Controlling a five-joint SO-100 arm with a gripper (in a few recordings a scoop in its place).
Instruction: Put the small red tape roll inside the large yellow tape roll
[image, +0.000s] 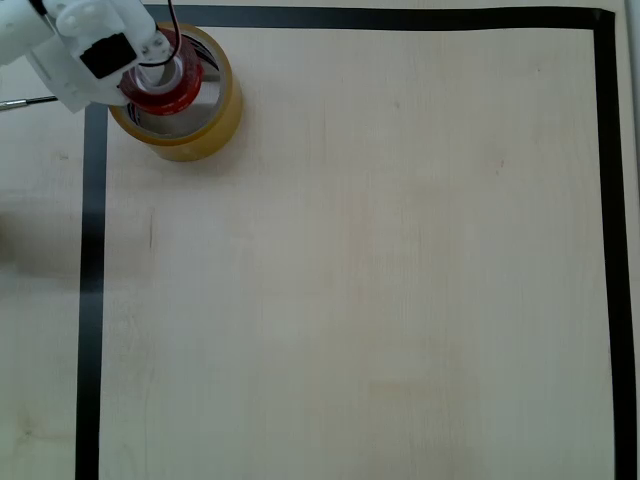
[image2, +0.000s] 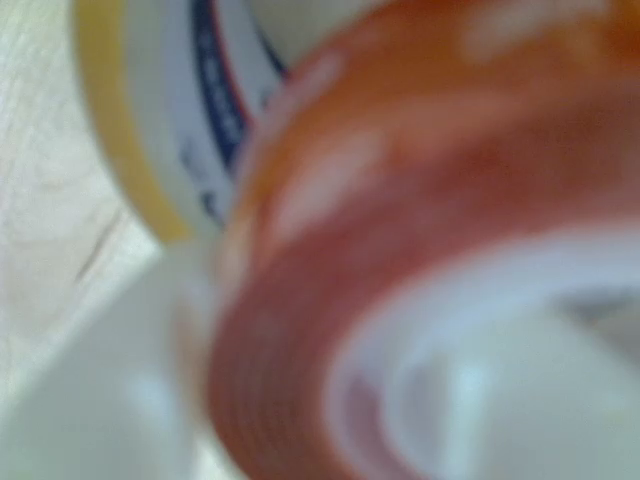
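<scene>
In the overhead view the large yellow tape roll (image: 218, 122) lies flat at the table's top left corner, just inside the black border. The small red tape roll (image: 168, 92) sits tilted in its opening, toward the left rim. My white gripper (image: 170, 68) reaches in from the upper left and is shut on the red roll, one finger at its white core. The wrist view is blurred: the red roll (image2: 400, 200) looms close, a white finger (image2: 95, 400) lies against its outer side, and the yellow roll's (image2: 105, 120) core with blue lettering stands behind.
A black tape border (image: 92, 300) frames the light wooden table (image: 380, 280), with wide bare wood right of and below the rolls. A thin dark rod (image: 25, 101) pokes in at the left edge beside my arm.
</scene>
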